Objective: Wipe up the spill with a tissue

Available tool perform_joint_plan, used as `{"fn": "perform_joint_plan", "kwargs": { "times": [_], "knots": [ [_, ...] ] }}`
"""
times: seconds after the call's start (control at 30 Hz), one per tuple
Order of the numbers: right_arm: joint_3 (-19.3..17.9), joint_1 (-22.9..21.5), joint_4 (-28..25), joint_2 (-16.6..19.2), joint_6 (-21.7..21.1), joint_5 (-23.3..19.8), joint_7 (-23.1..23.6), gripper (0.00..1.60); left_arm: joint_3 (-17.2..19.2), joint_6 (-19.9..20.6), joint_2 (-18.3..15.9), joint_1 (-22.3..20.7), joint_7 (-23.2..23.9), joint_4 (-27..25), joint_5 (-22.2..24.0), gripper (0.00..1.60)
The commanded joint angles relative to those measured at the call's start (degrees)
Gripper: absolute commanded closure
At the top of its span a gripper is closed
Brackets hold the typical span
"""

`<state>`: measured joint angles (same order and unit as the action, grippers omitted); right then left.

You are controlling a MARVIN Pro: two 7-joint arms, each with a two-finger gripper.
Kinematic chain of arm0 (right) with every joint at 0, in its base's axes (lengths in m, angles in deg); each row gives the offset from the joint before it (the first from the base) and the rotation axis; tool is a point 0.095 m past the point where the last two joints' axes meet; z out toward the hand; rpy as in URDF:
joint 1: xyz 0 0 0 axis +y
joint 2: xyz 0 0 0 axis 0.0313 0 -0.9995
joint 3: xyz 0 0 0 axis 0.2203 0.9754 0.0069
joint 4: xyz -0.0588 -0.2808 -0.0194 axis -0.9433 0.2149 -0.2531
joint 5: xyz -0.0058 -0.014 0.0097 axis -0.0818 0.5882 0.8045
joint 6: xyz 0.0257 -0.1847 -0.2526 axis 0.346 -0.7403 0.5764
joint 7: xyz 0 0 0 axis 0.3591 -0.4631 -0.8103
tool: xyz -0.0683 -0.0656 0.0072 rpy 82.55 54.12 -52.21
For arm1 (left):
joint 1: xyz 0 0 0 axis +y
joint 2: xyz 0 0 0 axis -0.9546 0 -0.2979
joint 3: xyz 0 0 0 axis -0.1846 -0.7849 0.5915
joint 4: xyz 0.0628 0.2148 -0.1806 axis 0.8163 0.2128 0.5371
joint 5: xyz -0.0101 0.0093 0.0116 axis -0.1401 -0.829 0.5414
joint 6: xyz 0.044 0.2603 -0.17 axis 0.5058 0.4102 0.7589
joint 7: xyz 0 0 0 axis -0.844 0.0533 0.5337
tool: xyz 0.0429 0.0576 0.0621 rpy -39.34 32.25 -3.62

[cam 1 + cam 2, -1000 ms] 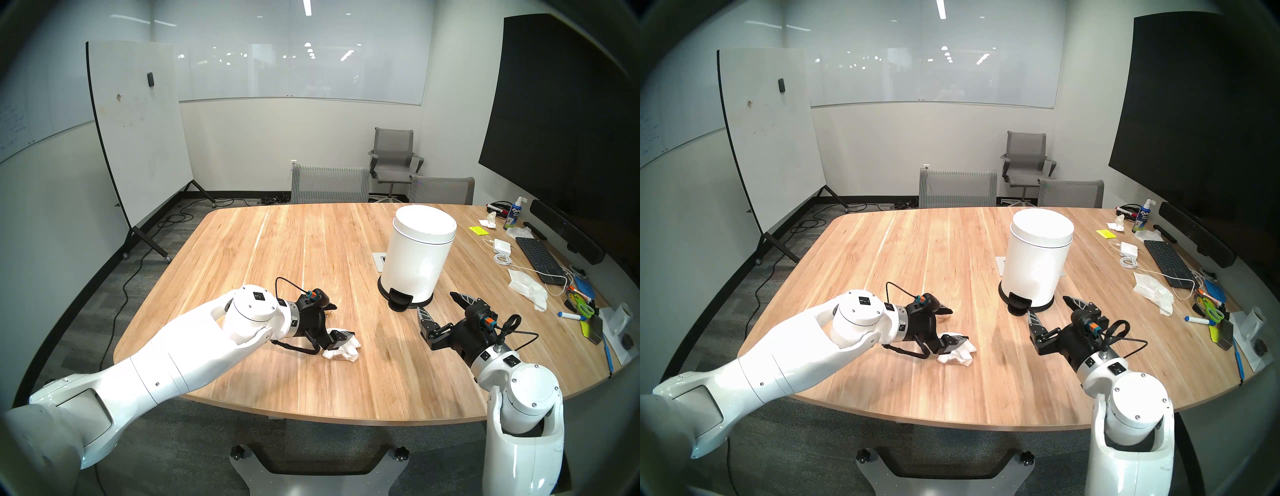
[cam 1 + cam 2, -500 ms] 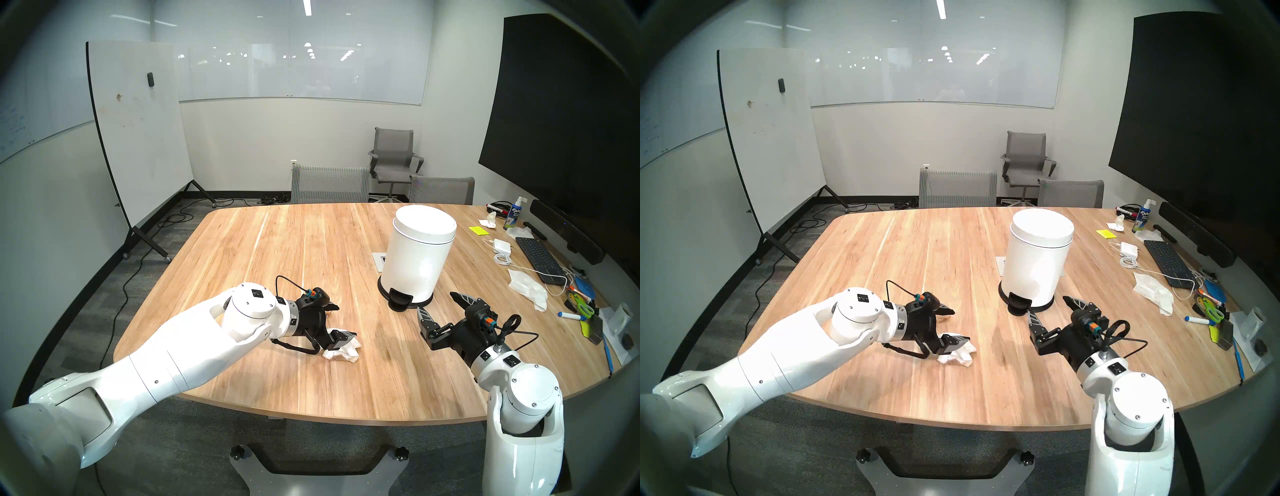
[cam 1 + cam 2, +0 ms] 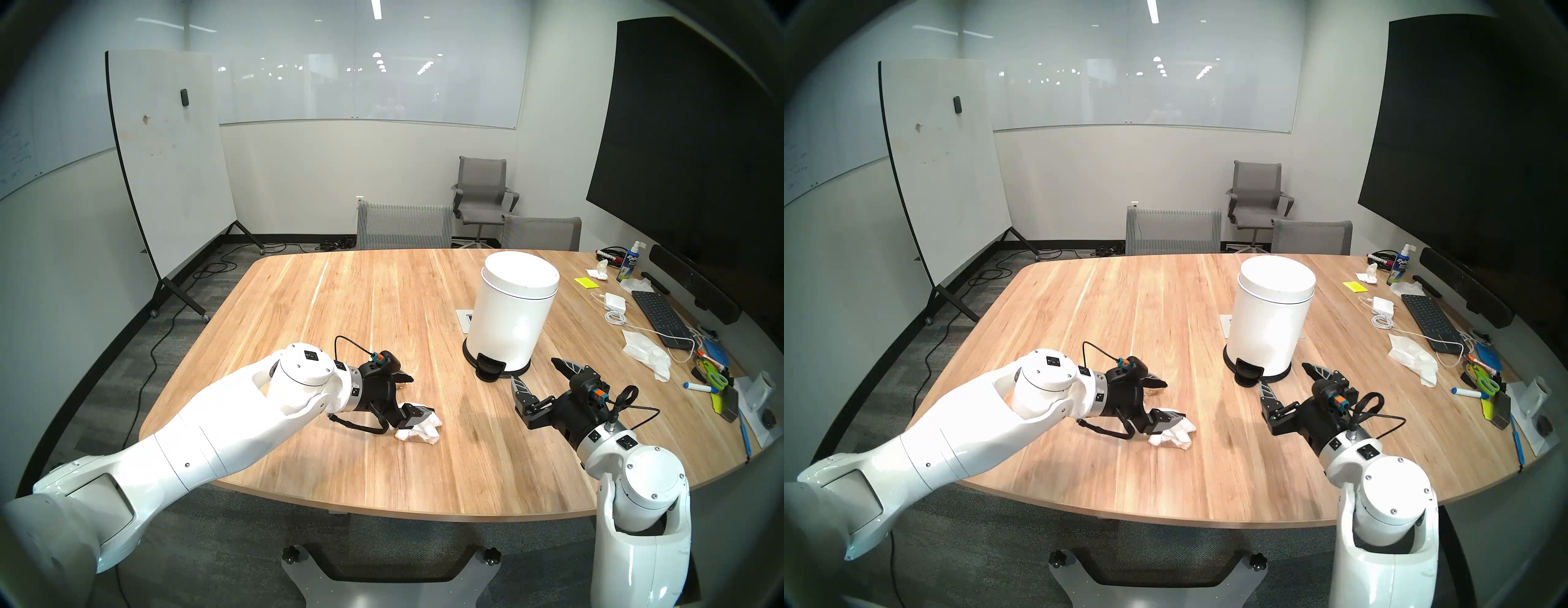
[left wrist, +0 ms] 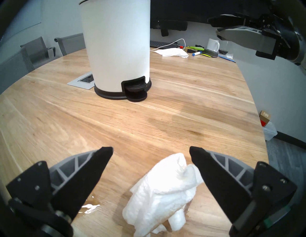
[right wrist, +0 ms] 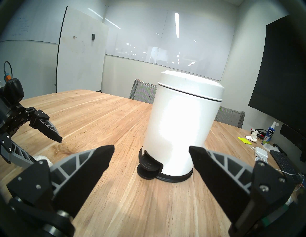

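Observation:
A crumpled white tissue lies on the wooden table. My left gripper is open around it. In the left wrist view the tissue sits between the fingers, against the right one, and is not gripped. The spill shows there as a thin amber wet smear beside the left finger. The right wrist view shows it as a wet amber patch. My right gripper is open and empty, well above the table near the bin's pedal.
A white pedal bin stands right of centre, its black pedal facing me. A power outlet plate lies behind it. A keyboard, loose tissues, cables, markers and scissors crowd the right edge. Chairs stand at the far side.
My left wrist and forearm have shifted slightly left and back. The gripper stays open around the tissue, which has not moved. The right arm is still.

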<state>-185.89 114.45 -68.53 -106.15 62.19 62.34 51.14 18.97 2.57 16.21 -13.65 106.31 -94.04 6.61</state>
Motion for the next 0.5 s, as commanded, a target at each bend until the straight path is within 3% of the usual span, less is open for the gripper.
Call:
{"fn": "perform_joint_plan", "kwargs": {
  "times": [0.0, 0.47],
  "knots": [
    [0.2, -0.2, -1.3, 0.0, 0.1, 0.0, 0.0, 0.00, -0.1, -0.8, -0.8, -0.5, 1.1, -1.3, -0.5, 0.00],
    [0.2, -0.2, -1.3, 0.0, 0.1, 0.0, 0.0, 0.00, -1.3, -1.1, -1.4, 0.4, 2.3, -0.6, -1.2, 0.00]
  ]
}}
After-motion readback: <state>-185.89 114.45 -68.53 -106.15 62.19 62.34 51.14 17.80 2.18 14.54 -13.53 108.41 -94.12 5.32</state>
